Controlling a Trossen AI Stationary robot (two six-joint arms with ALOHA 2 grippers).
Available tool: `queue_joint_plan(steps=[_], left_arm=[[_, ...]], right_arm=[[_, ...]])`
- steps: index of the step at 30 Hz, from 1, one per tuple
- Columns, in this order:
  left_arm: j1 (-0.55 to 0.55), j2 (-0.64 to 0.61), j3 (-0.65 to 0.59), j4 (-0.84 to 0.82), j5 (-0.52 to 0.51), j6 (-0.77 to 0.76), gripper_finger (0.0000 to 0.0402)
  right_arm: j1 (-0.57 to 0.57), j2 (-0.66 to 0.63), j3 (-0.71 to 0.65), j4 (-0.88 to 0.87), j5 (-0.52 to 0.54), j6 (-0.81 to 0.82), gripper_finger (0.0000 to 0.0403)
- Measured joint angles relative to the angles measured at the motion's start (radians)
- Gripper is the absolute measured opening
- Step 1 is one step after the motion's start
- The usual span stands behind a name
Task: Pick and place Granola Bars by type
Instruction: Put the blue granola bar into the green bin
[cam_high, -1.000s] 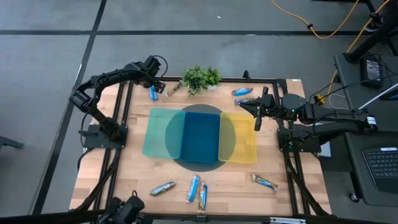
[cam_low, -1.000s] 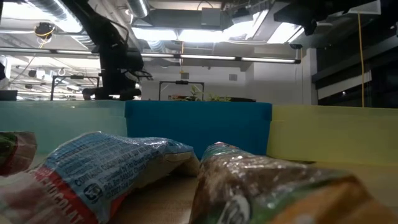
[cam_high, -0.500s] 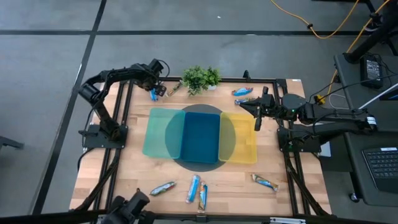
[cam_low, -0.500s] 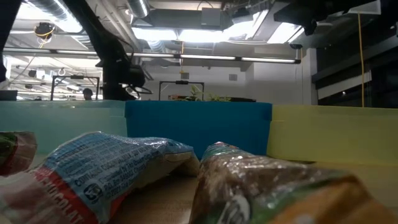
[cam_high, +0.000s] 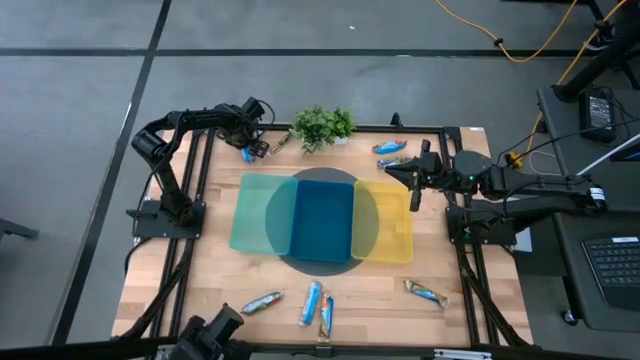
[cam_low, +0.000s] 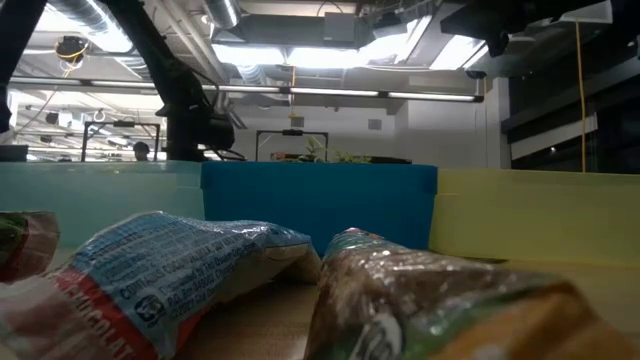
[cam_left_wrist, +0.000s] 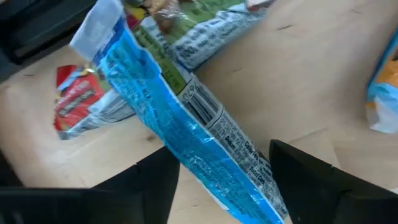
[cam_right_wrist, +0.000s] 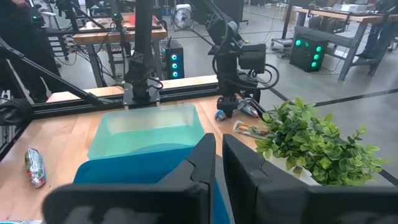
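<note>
The left claw (cam_high: 253, 147) is down at the far left corner of the bench (cam_high: 215, 270). Its two dark fingers (cam_left_wrist: 149, 186) stand apart on either side of a blue-wrapped bar (cam_left_wrist: 186, 134), which runs slantwise through the gap between them. The fingers straddle it, but whether they press on the wrapper cannot be told. Just beside this bar lie a green-wrapped bar (cam_left_wrist: 205, 28), crossing near its upper end, and a silvery bar with a red end (cam_left_wrist: 81, 102) on the wood. A fourth wrapper's blue and orange edge (cam_left_wrist: 382, 99) shows nearby.

Farther out, a small green plant (cam_high: 322, 125) stands at the back edge, near the left claw. In the middle of the bench three trays sit side by side on a dark round mat (cam_high: 322, 180): a teal tray (cam_high: 250, 212), a blue tray (cam_high: 322, 215) and a yellow tray (cam_high: 392, 225).

The right claw (cam_high: 413, 192) hovers over the yellow tray's far edge, fingers clenched together with nothing between them. Two bars (cam_high: 390, 153) lie behind it near the back right corner.

Along the front edge lie four more bars: one at the left (cam_high: 261, 301), a pair side by side (cam_high: 317, 305), and one at the right (cam_high: 426, 291).
</note>
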Motion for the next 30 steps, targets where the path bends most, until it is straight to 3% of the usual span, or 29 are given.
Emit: queue_joint_plan(steps=[16,25,30], left_arm=[[-0.018,-0.006,0.0,-0.022,0.054,-0.009,0.0034],[-0.082,-0.165,-0.001,-0.031,0.062,-0.017,0.0025],[-0.125,-0.37,-0.001,-0.011,0.202,0.025,0.002]], right_arm=[[0.0,0.0,0.0,0.0,-0.001,0.0,0.0035],[0.0,0.0,0.0,-0.044,-0.001,0.001,0.0035],[0.0,0.001,0.0,-0.052,-0.001,0.001,0.0035]])
